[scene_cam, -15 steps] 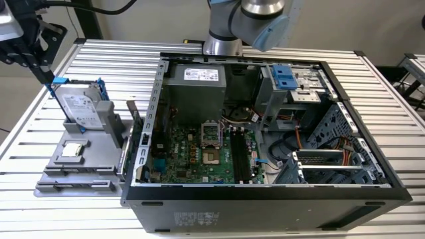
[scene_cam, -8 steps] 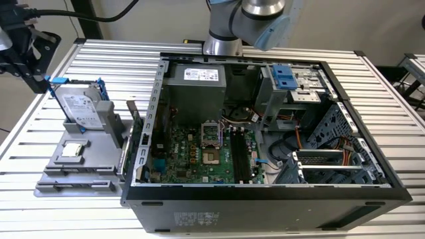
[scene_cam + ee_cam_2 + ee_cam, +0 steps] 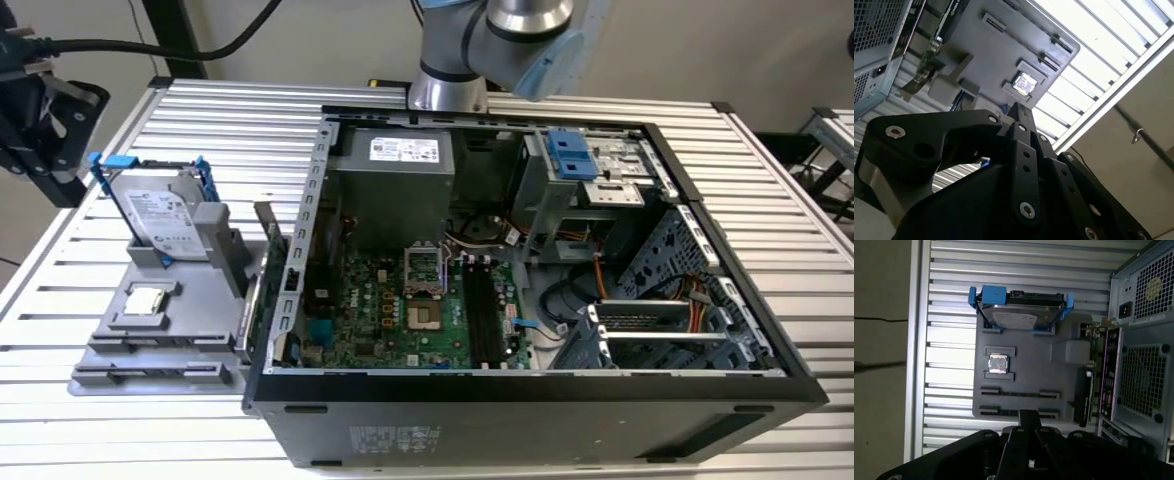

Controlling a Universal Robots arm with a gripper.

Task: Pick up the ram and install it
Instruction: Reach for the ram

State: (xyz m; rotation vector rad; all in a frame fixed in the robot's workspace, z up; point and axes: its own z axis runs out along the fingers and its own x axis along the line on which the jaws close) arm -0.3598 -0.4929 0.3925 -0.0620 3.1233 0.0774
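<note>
Gripper point(image 3: 1028, 416): black, up off the grey tray point(image 3: 1059, 390), touching nothing, nothing seen in it. Open or clenched: clenched. In the exterior view it point(image 3: 47, 130) sits at that view's left, past the tray's hard-drive end.

Ram point(image 3: 1085, 396): looks like the thin dark stick in each of the two long holders on the tray. It is not in the gripper.

Also on the tray:
- A hard drive point(image 3: 1019, 315) with blue rails stands at one end.
- A square silver chip point(image 3: 998, 363) lies in a pocket near the middle.
- Two long holders sit at the other end.

Black slots point(image 3: 483, 315) on the motherboard inside the case look bare.

Writing: white labels on the hard drive, the power supply point(image 3: 400, 150) and the case's outer wall, print too small to read.
</note>
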